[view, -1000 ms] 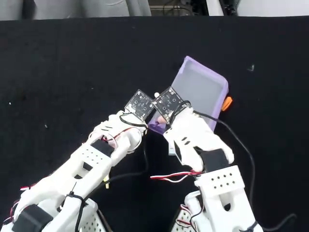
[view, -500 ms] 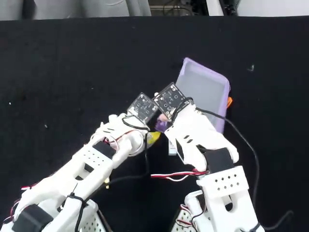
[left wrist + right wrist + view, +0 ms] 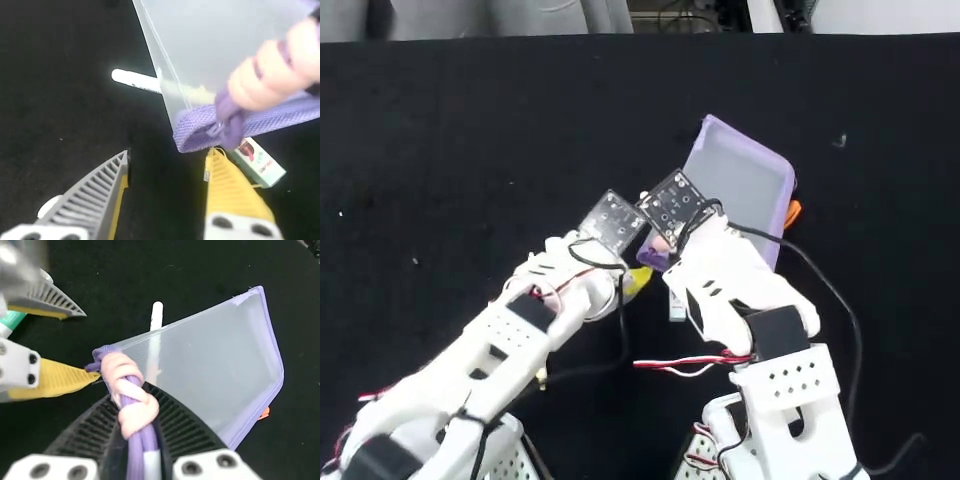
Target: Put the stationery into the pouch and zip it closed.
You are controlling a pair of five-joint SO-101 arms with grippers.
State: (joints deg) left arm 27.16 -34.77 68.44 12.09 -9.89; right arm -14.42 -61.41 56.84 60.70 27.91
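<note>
Right pincer [image 3: 131, 400] clamps the pouch's [image 3: 210, 365] pull strap; left pincer [image 3: 167, 167] gapes empty beside it. An eraser [image 3: 257, 162] lies out on the bench [image 3: 440, 150], so packing and zipping look undone.

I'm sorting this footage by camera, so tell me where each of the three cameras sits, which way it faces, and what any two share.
High view: fixed overhead, looking down; both white arms meet at the purple pouch.
Left wrist view: on the left arm, facing the pouch's corner; the left gripper shows, open.
Right wrist view: on the right arm, facing the pouch; the right gripper shows, shut on the pull strap.
Shared: both wrist views catch the white pen and the pouch's corner.
</note>
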